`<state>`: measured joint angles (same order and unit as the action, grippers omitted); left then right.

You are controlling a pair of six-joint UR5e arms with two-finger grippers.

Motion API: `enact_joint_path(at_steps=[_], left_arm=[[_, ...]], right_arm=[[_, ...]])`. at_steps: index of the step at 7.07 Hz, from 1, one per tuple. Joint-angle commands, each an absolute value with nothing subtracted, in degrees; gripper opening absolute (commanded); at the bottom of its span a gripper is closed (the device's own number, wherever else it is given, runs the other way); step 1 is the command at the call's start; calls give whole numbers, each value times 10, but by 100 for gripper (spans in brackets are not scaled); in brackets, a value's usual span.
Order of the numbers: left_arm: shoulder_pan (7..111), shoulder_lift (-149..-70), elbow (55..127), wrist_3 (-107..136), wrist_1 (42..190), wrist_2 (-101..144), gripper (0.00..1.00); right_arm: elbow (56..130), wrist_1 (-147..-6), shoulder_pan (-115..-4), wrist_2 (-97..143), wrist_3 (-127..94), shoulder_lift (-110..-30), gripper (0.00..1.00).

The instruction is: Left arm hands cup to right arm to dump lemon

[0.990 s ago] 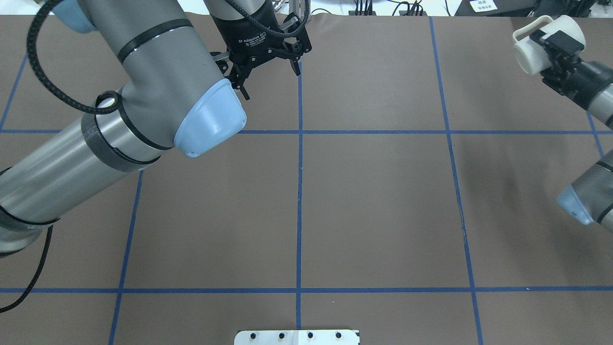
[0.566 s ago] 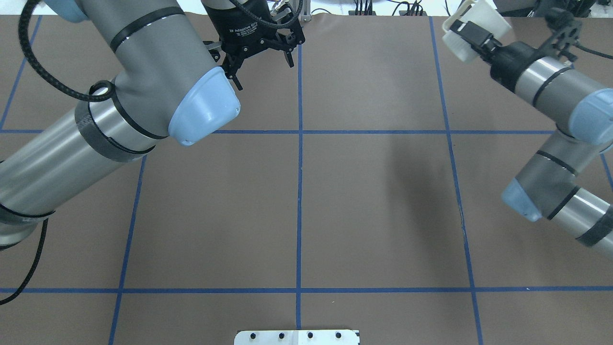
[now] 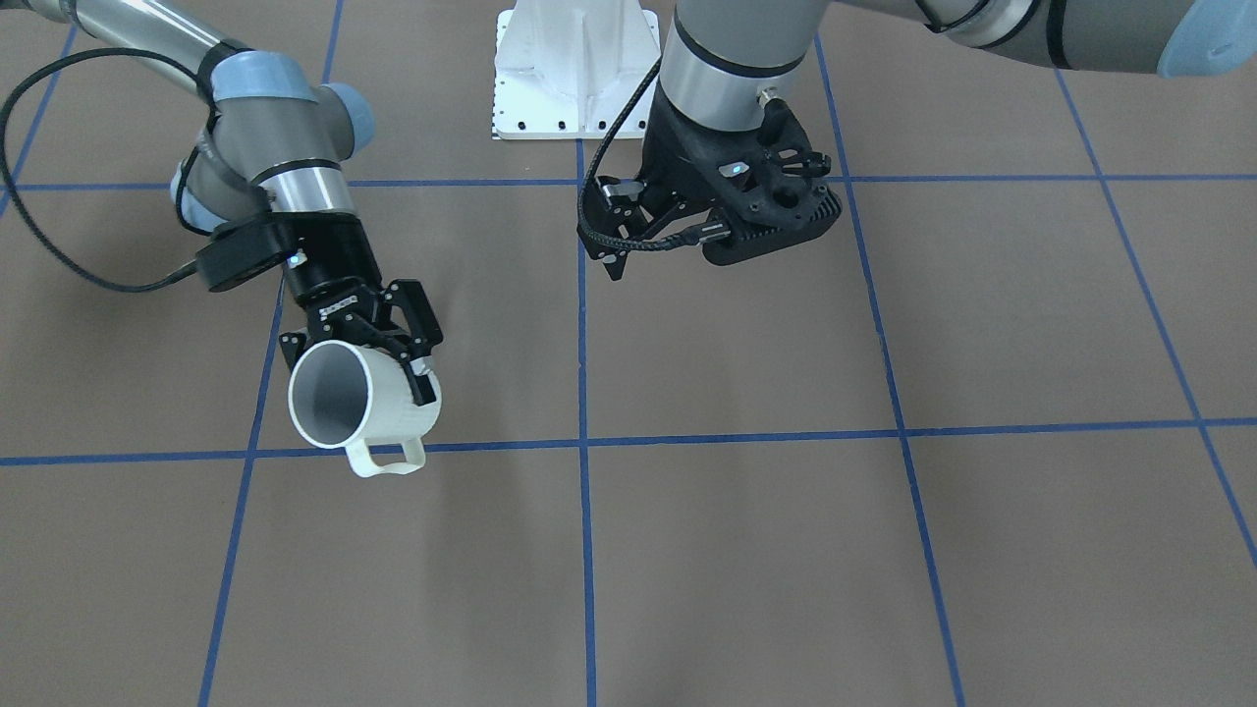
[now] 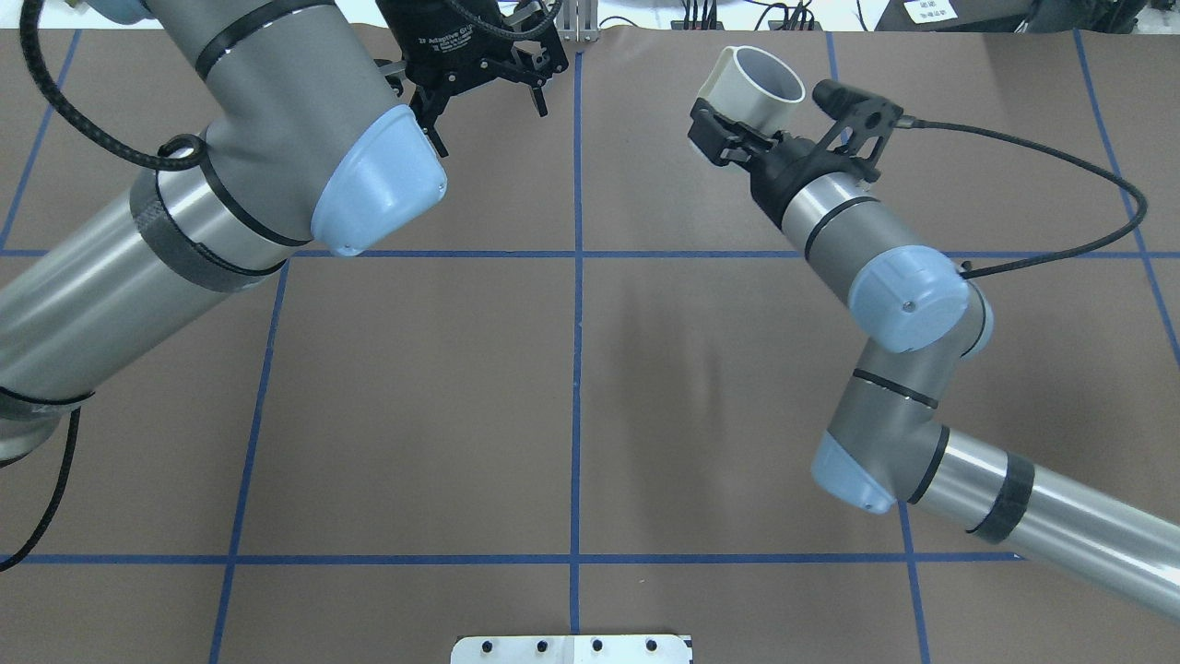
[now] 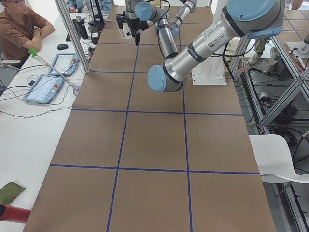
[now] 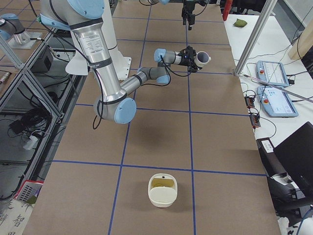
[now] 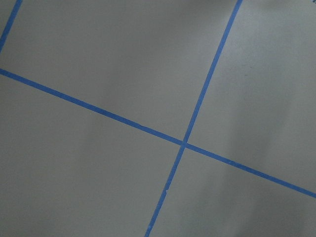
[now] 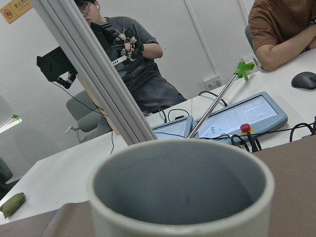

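Observation:
My right gripper (image 4: 736,127) is shut on the white cup (image 4: 754,88) and holds it above the table at the far right of centre. In the front view the right gripper (image 3: 365,339) clamps the cup (image 3: 378,407) by its body, mouth tilted toward that camera, handle low. The right wrist view looks into the cup (image 8: 182,195): its grey inside holds nothing. My left gripper (image 4: 484,103) is open and empty near the far edge, left of the centre line; the front view shows its black housing (image 3: 756,201). No lemon shows for certain.
In the right side view a white bowl (image 6: 162,196) with something yellow-green in it stands at the table's near end. Blue tape lines (image 4: 577,369) grid the brown table. A metal post (image 6: 254,34), tablets and seated people are along the far side.
My right arm has swung in from the far right toward the centre with the cup, turning its mouth from sideways to upward. My left gripper has drifted slightly left and farther back.

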<state>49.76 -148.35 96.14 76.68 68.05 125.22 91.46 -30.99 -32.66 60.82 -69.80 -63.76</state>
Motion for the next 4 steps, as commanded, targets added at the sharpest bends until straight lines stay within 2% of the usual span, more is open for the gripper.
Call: enact_joint_path(at_steps=[1, 4], left_arm=[[496, -1485, 957, 766, 675, 1253, 99], [495, -1518, 923, 766, 633, 1254, 99]], right_arm=[[906, -335, -269, 538, -644, -602, 45], [898, -388, -208, 437, -580, -563, 45]])
